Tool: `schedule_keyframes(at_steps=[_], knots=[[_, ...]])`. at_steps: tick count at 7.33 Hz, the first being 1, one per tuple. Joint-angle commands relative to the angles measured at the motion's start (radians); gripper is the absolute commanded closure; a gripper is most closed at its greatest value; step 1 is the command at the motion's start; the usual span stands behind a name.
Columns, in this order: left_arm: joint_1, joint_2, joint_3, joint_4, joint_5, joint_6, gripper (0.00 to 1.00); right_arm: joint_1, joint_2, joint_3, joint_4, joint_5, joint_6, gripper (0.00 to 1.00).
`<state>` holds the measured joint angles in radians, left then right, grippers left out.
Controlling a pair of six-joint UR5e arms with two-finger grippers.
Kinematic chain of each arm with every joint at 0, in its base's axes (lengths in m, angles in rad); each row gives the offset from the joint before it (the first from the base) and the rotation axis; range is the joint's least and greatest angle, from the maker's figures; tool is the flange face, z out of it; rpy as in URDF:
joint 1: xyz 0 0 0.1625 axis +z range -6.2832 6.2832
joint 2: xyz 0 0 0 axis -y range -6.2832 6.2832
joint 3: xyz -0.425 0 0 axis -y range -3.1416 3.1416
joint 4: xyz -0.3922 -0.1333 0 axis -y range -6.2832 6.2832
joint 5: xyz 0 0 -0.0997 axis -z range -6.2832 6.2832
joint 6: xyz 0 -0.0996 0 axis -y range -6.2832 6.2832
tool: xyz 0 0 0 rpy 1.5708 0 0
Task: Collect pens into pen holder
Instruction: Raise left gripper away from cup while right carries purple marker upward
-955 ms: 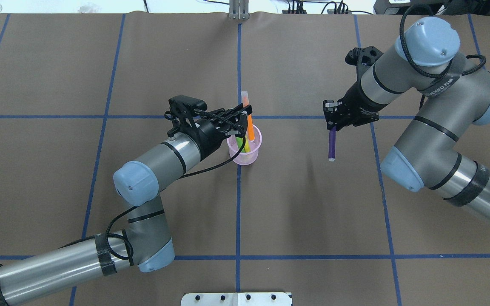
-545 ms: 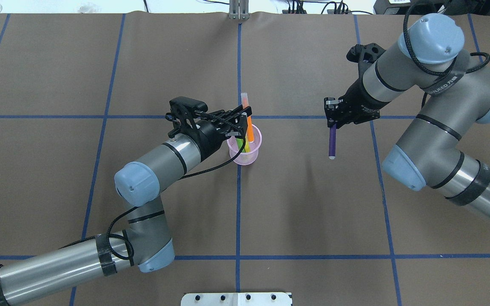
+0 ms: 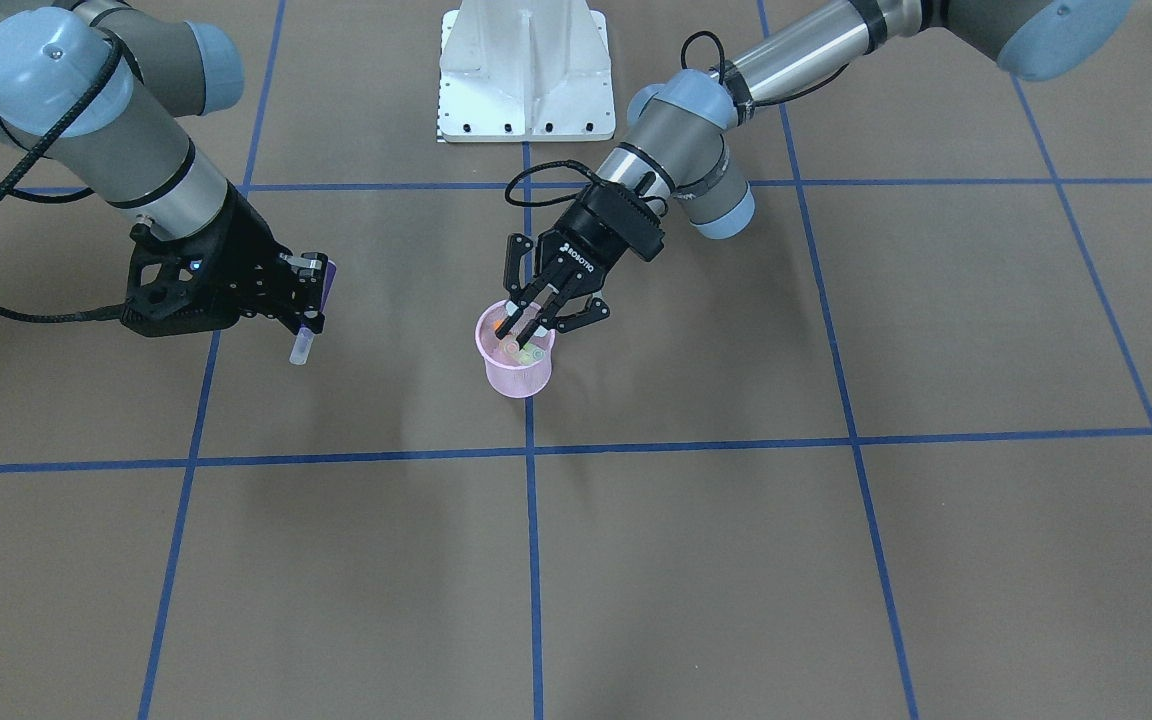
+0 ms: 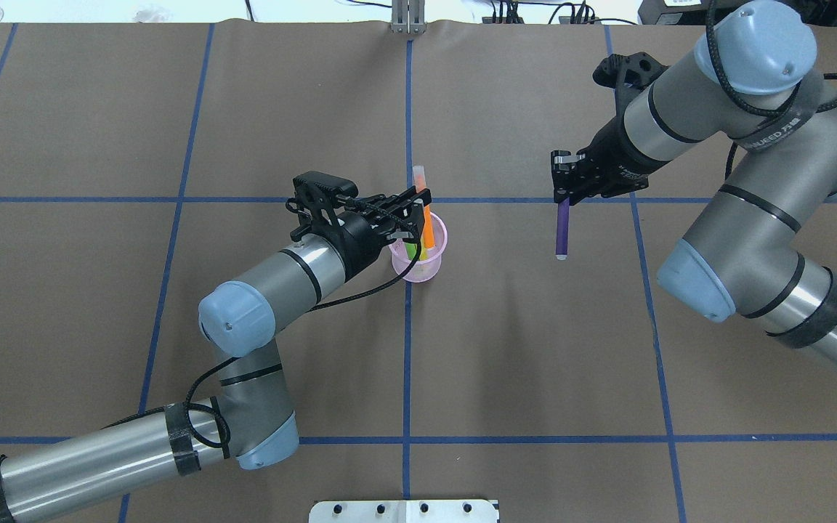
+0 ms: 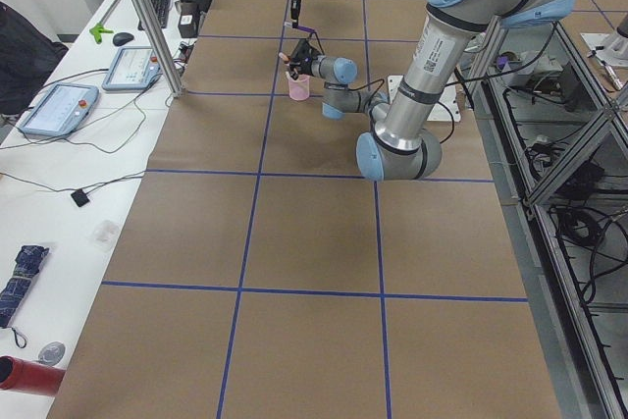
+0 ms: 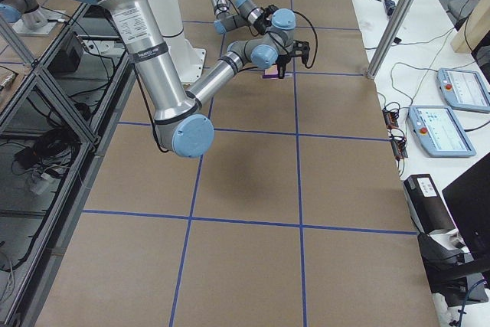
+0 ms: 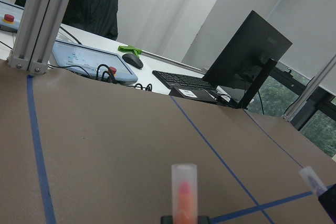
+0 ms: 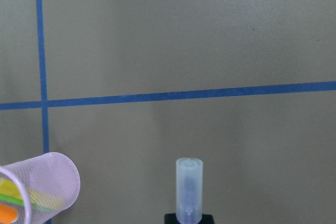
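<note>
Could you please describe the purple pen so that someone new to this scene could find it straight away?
Find the robot's right arm, the one entering from the right of the overhead view. Its claw grips the purple pen, which hangs cap down. It is the only pen outside the pink pen holder.
</note>
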<state>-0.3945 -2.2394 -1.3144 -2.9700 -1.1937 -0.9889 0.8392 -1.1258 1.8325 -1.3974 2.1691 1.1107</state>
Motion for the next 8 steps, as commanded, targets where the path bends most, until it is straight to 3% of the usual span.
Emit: schedule_keyframes(at_steps=[1, 3, 5, 7, 8], knots=[[0.000, 0.000, -0.008, 0.000, -0.001, 0.001, 0.26, 0.006, 0.024, 0.025, 0.000, -0.027, 0.000, 1.00], [-0.003, 0.000, -0.037, 0.006, -0.010, 0.001, 0.27, 0.015, 0.035, 0.074, 0.002, -0.072, -0.002, 1.00], [-0.062, 0.000, -0.077, 0.041, -0.064, -0.002, 0.28, 0.018, 0.047, 0.076, 0.139, -0.121, 0.000, 1.00], [-0.182, 0.020, -0.161, 0.238, -0.230, -0.039, 0.27, 0.018, 0.052, 0.085, 0.158, -0.170, -0.002, 1.00], [-0.251, 0.036, -0.236, 0.419, -0.332, -0.045, 0.26, 0.011, 0.055, 0.083, 0.184, -0.208, -0.002, 1.00]])
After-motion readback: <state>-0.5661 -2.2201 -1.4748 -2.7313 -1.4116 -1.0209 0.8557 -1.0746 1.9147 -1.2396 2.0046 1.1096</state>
